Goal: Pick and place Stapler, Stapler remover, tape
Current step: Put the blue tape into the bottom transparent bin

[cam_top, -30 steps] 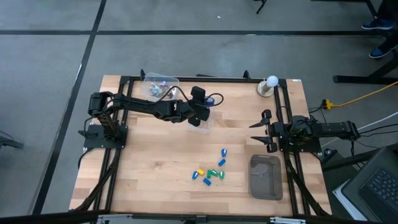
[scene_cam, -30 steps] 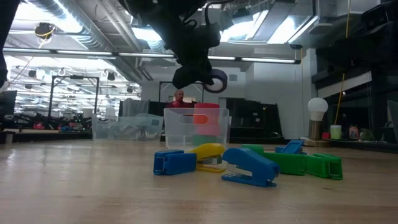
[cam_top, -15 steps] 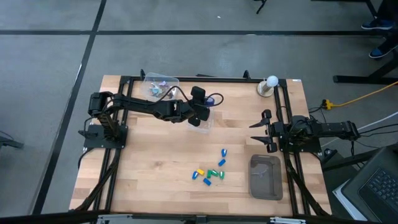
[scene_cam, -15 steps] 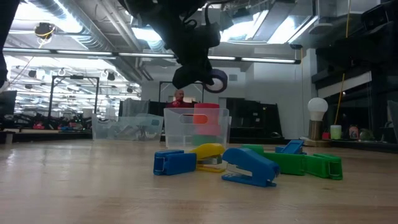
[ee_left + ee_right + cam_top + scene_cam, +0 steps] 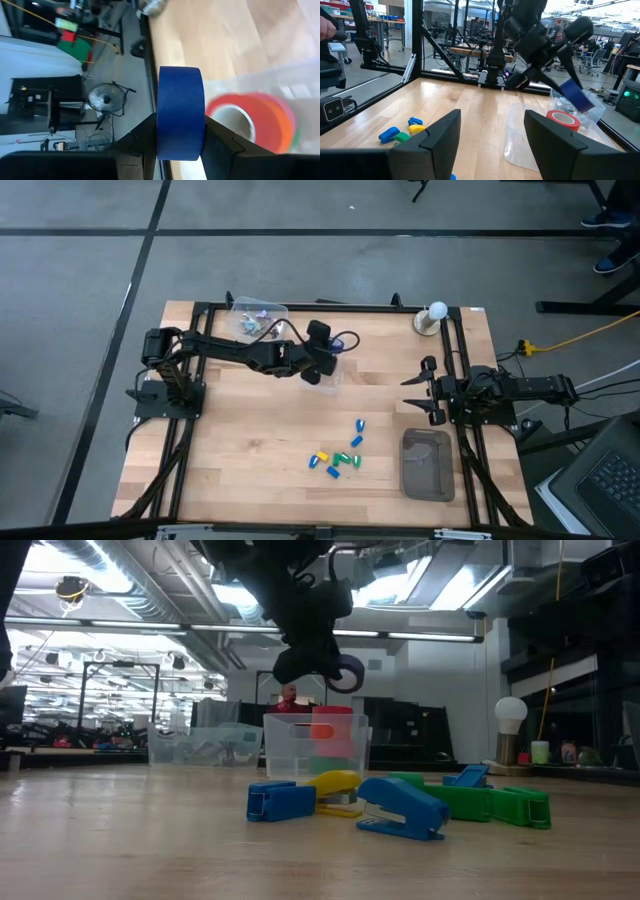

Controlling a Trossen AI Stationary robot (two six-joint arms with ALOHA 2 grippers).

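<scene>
**Left gripper holds blue tape roll above clear bin**

Left gripper [image 5: 180, 145]: fingers clamped on a blue tape roll [image 5: 180, 112], one finger on each flat face. Roll stands on edge between the fingers, its curved band facing the wrist camera, so its hole axis runs from finger to finger. In the low view the roll [image 5: 347, 673] hangs clear above the clear bin [image 5: 316, 747], not touching it.

In the high view the left gripper [image 5: 322, 363] sits near 12 o'clock of the table centre, over that bin [image 5: 330, 377]. Inside the bin: a red tape roll [image 5: 250, 122] with a pale core, an orange one [image 5: 286, 131] tight behind it, a sliver of green at the far edge. From the right wrist view the red roll [image 5: 562, 119] lies flat, hole upward, directly under the blue roll [image 5: 577, 94].

Second clear container [image 5: 252, 318] at about 11 o'clock, near the table's far rail, with small items I cannot make out.

Small staplers [image 5: 338, 460], blue, yellow and green, cluster at about 5 o'clock of centre, well apart from the bin; bare wood lies between. Grey tray [image 5: 428, 465] at 4 o'clock by the right rail. White globe lamp [image 5: 436, 312] at the far right corner.

Right gripper [image 5: 420, 391] waits at 3 o'clock, fingers spread wide, holding nothing.
</scene>
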